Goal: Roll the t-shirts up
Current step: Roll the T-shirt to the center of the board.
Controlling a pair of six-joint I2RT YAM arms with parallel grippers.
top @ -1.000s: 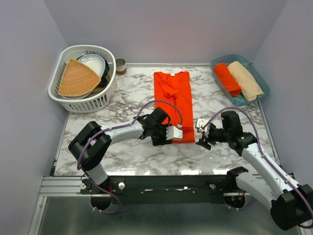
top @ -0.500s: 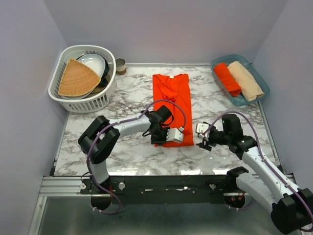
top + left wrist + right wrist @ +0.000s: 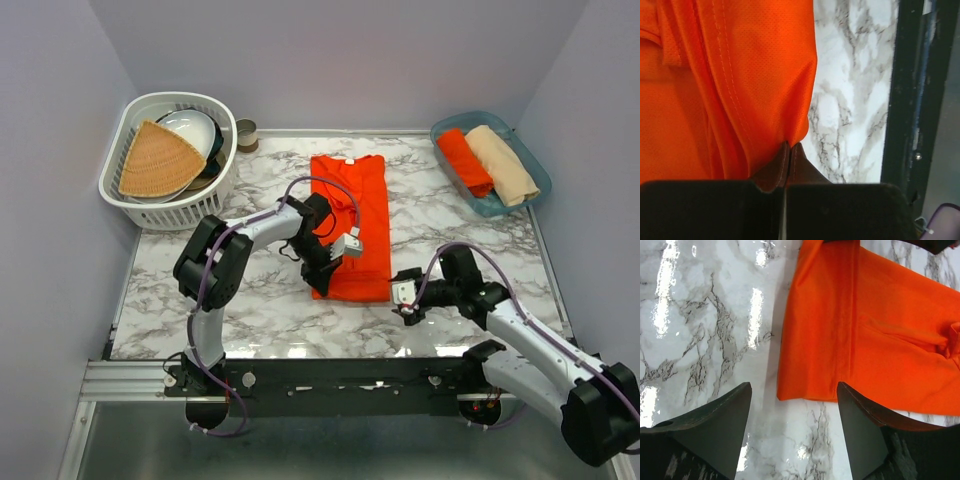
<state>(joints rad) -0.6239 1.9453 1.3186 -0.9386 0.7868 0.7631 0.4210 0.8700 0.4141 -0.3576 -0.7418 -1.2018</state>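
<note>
the folded t-shirt (image 3: 355,215) lies flat ahead of both tools, one hem corner pinched at the very tips of the left tool (image 3: 789,151). the right tool (image 3: 792,390) hangs spread just short of the other corner. so thin a bite may slip, and a one-sided lift could skew the roll on the slick surface (image 3: 260,300).

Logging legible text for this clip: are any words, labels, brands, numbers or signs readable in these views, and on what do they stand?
No text can be read in any of the three views.
White neck label on the flat orange t-shirt: too small to read.
</note>
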